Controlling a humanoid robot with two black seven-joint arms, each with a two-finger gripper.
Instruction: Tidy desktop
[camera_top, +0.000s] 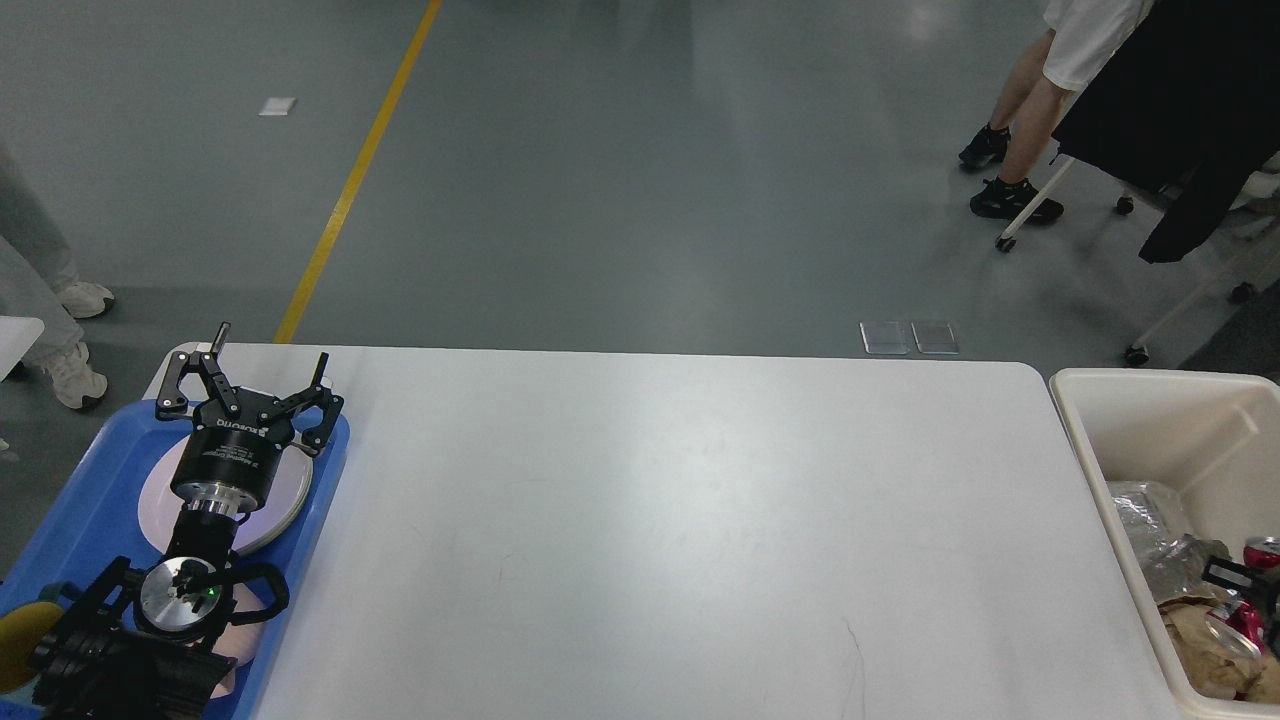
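White and glossy, the desktop fills the middle of your view. Your left gripper hovers spread wide over the grey plate on the blue tray. Your right gripper barely shows inside the cream bin among crumpled trash; you cannot tell its state.

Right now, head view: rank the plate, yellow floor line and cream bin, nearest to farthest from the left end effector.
1. The plate, directly under the left end effector, on the blue tray at the table's left edge.
2. The cream bin, past the table's right edge.
3. The yellow floor line, on the floor beyond the table's far left corner, farthest.
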